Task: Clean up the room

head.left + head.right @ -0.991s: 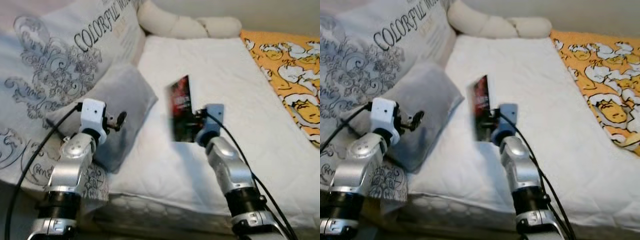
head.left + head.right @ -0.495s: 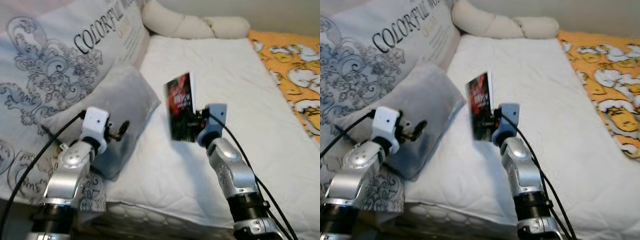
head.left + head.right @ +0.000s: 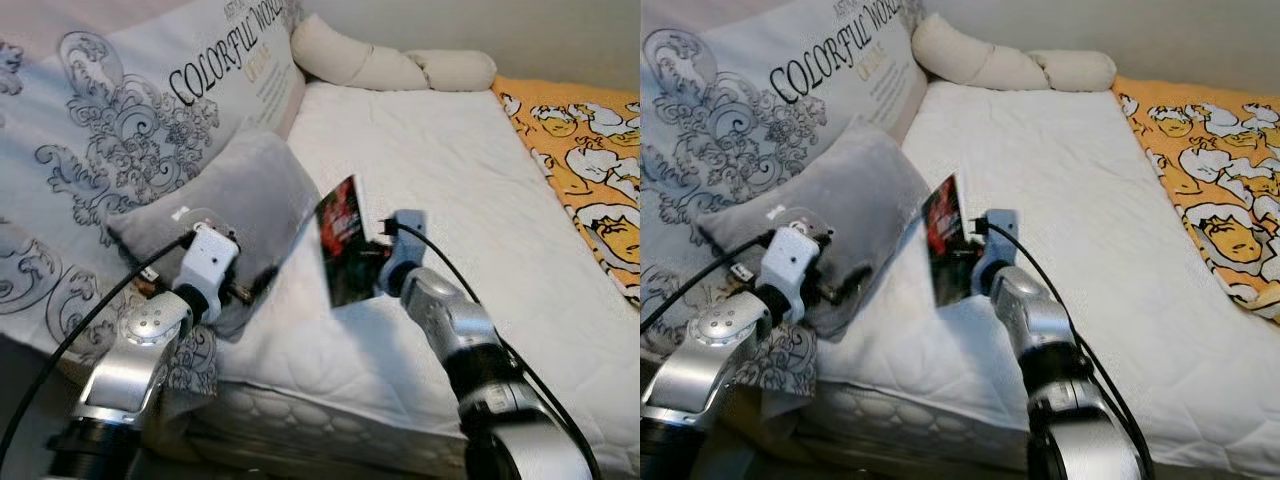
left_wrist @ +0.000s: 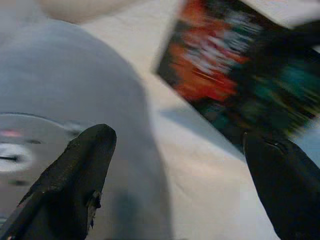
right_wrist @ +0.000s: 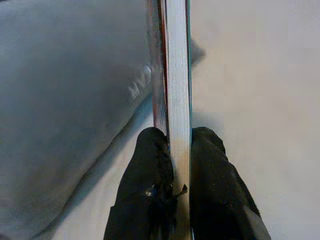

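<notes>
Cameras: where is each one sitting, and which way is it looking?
Left eye view: on the head, looking forward and down at the bed; both silver arms show.
Right eye view: beside it, same scene; the right gripper holds the book over the bed.
Left wrist view: on the left wrist, looking along the left gripper, jaws open, toward the grey pillow and book.
Right wrist view: on the right wrist, looking along the book's page edge, fingers clamped on it.
Shared: the book and grey pillow show in all four views.
</notes>
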{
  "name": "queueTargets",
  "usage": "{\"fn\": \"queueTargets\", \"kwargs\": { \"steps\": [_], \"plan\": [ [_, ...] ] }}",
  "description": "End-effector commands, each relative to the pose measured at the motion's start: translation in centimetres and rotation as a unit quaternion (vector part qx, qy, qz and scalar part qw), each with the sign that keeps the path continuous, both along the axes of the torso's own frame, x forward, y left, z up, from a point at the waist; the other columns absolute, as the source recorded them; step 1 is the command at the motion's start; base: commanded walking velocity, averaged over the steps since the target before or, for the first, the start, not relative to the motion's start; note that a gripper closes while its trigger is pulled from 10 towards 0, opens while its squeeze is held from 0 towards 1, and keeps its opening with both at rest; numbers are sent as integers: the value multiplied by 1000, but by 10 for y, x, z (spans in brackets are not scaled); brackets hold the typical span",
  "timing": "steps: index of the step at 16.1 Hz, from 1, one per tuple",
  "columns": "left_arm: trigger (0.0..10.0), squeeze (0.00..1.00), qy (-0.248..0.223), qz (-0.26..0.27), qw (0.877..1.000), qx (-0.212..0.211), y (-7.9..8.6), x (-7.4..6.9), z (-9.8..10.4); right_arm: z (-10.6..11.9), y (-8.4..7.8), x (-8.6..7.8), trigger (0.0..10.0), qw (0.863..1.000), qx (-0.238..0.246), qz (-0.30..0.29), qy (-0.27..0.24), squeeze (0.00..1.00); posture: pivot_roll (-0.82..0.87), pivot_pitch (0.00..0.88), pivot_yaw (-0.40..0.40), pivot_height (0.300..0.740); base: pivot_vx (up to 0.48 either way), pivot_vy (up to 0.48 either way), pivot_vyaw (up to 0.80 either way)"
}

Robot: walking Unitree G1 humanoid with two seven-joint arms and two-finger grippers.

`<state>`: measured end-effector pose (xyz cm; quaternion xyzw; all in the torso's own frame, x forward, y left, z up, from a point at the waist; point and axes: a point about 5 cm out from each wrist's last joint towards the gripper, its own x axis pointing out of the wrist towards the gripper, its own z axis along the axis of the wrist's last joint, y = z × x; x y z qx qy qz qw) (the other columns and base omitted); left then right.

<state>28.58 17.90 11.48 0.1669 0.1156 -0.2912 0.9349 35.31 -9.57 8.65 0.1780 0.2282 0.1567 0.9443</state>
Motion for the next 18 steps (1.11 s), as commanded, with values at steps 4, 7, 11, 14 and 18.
{"fn": "queueTargets", "kwargs": {
  "steps": [4,7,11,14,18],
  "plan": [
    [10000,0,50,-78,995,23,1,-9,-3,11,-6,14,10000,990,127,-35,43,0,54,0,29,740,0,0,0],
    [10000,0,74,-110,990,43,2,-11,-4,-24,-10,-2,10000,977,159,-58,132,35,79,0,29,740,0,0,0],
    [10000,0,85,-115,989,48,4,-14,-3,-45,-29,-12,10000,961,160,-145,172,1000,104,0,15,740,0,0,0],
    [10000,0,89,-105,990,42,1,-21,-4,-58,-39,-21,10000,968,92,-146,180,1000,149,0,-8,740,0,0,0],
    [10000,0,97,-96,990,39,0,-25,-8,-67,-55,-28,10000,971,31,-151,181,1000,139,0,-1,740,0,0,0]
  ]
}}
